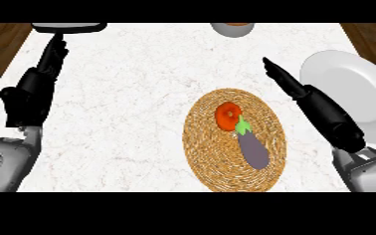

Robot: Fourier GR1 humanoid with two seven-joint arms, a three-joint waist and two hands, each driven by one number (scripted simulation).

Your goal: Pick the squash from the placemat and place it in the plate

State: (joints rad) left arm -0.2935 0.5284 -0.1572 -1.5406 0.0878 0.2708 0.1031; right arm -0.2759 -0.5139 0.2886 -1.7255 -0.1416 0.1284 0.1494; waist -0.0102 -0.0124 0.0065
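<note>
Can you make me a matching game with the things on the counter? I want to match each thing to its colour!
Things:
1. plate
2. placemat
3. eggplant
4. round squash

Colours:
A. purple with a green top
B. orange-red
C. white
D. straw brown

Pairs: 1-C, 2-D, 3-A, 4-B

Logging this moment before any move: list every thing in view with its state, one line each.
Placemat: flat on the counter, carrying two vegetables.
Red-orange vegetable: on the placemat, untouched.
Eggplant: lying on the placemat beside it, untouched.
Plate: at the right edge, nothing visible on it.
Left hand: open, holding nothing.
Right hand: open, fingers straight, holding nothing.
</note>
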